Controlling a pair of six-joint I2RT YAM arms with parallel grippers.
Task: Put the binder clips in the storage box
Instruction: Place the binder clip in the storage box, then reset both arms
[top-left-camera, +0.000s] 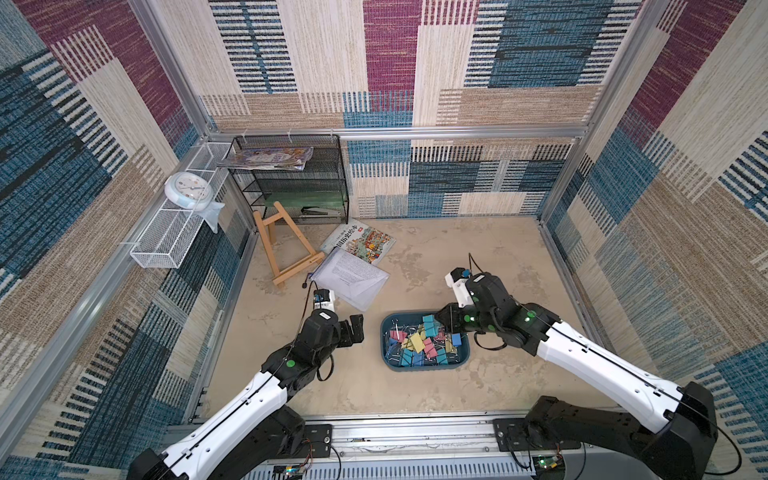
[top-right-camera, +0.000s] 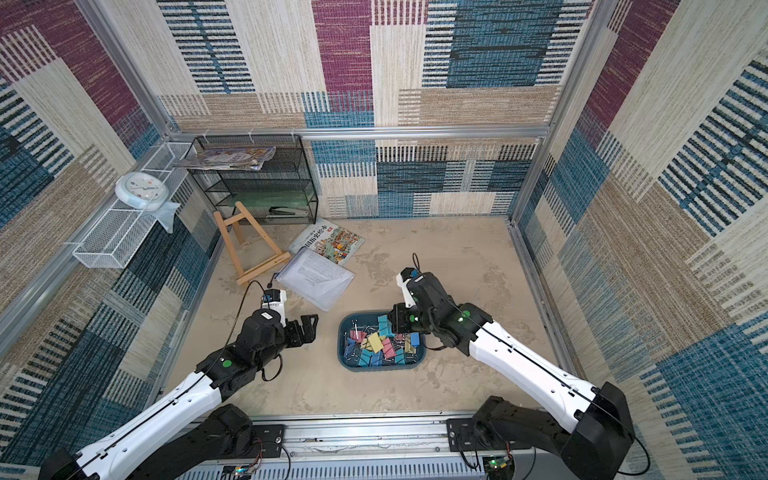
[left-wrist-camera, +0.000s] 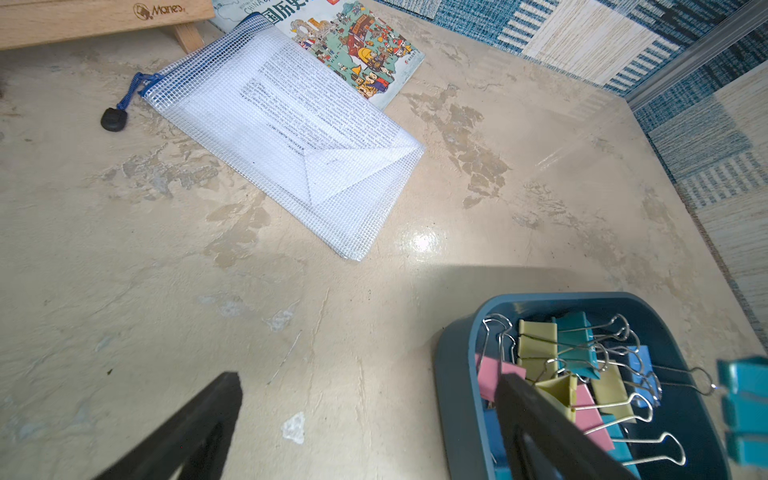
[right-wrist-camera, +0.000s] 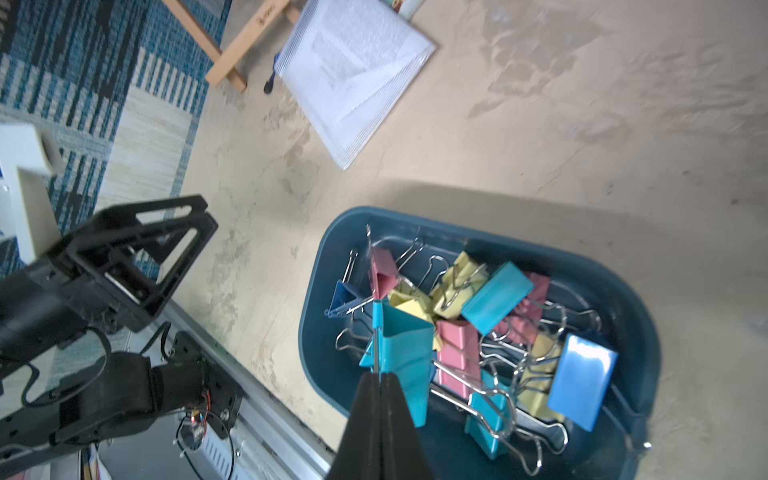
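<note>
While the pile's too tangled for an exact count, I get roughly twenty binder clips in blue, yellow, pink and teal sitting in the one storage box mid-table. One more teal clip dangles above it, its wire handle pinched tight by the right gripper. Beside the box the left gripper hovers, fingers wide apart, empty. Behind: one mesh pouch, one picture book, one wooden easel.

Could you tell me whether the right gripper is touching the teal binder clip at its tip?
Touching. The right wrist view shows the right gripper pinching the teal binder clip by its wire handle.
</note>
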